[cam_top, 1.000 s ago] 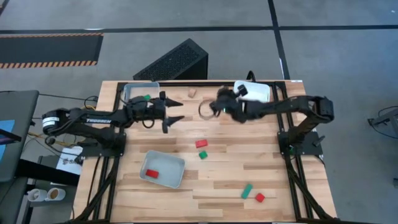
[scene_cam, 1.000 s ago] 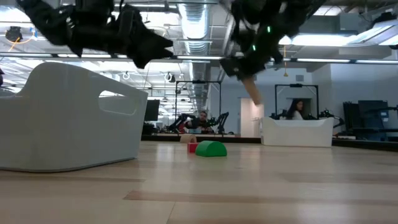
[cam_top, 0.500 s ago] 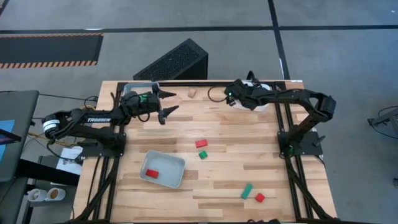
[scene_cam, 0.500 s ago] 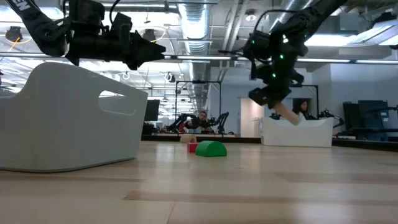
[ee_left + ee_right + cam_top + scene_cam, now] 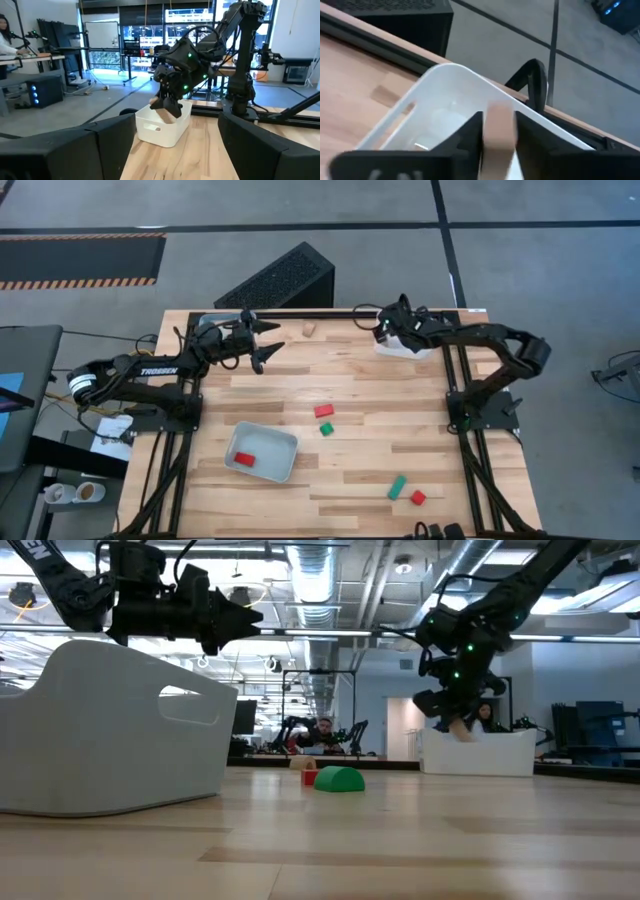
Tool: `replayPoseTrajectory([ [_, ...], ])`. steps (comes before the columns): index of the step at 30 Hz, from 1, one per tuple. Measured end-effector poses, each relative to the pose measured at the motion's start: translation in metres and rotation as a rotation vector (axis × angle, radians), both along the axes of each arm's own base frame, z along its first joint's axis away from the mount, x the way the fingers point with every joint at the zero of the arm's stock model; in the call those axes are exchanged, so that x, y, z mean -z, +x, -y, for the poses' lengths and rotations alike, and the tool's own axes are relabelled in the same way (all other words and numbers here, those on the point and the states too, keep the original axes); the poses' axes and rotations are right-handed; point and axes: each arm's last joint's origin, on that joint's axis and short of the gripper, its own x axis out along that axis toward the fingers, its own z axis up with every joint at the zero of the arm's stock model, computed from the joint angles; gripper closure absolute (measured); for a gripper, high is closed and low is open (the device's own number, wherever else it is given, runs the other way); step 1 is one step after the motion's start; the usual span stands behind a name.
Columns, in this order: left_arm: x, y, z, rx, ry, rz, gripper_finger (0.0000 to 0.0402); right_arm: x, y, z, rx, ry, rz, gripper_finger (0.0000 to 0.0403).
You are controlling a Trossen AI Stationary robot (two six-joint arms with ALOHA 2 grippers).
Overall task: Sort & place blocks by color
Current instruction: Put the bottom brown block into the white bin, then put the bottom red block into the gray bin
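Note:
My right gripper [image 5: 386, 332] hangs over the white tray [image 5: 445, 82] at the table's far right, shut on a plain wood block [image 5: 499, 125]. The left wrist view shows the block [image 5: 168, 114] just above the tray's [image 5: 165, 131] rim. My left gripper [image 5: 271, 343] is open in the air at the far left, holding nothing, beside a translucent tray [image 5: 212, 323]. On the table lie a plain block [image 5: 310, 328], red blocks [image 5: 324, 410] [image 5: 417, 498] and green blocks [image 5: 326, 429] [image 5: 397, 486]. My right gripper pinches the plain wood block by its two side faces [image 5: 499, 131] between its two fingers [image 5: 472, 137]. The fingers slant downward. The block sticks out past the fingertips and is lifted clear, its free end [image 5: 457, 729] over the white tray [image 5: 480, 752].
A grey tray [image 5: 280, 442] near the front left holds a red block [image 5: 245, 459]. A black slatted case [image 5: 280, 278] stands beyond the far edge. Bare wood stretches across the table's middle and near side. People and other arms show in the room behind.
My right gripper has carried the plain block toward the table's far right corner and downward, from above the table's middle to over the white tray, tipping further down. My left gripper has swung a little toward the far left, still open.

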Motion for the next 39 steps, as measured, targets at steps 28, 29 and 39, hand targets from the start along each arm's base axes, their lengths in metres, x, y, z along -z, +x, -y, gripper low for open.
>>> replayPoseTrajectory([
  [28, -0.007, 0.021, 0.049, 0.354, 0.014, 0.057, 0.0129, -0.092, -0.021, -0.226, -0.685, 0.287, 0.546, 0.0171],
  [29, -0.006, 0.022, 0.053, 0.374, 0.011, 0.053, 0.0129, -0.085, -0.019, -0.235, -0.697, 0.333, 0.519, 0.0171],
  [39, 0.006, 0.032, 0.089, 0.504, -0.005, -0.061, 0.0129, -0.032, 0.019, -0.319, -0.641, 0.835, 0.317, 0.0171],
])
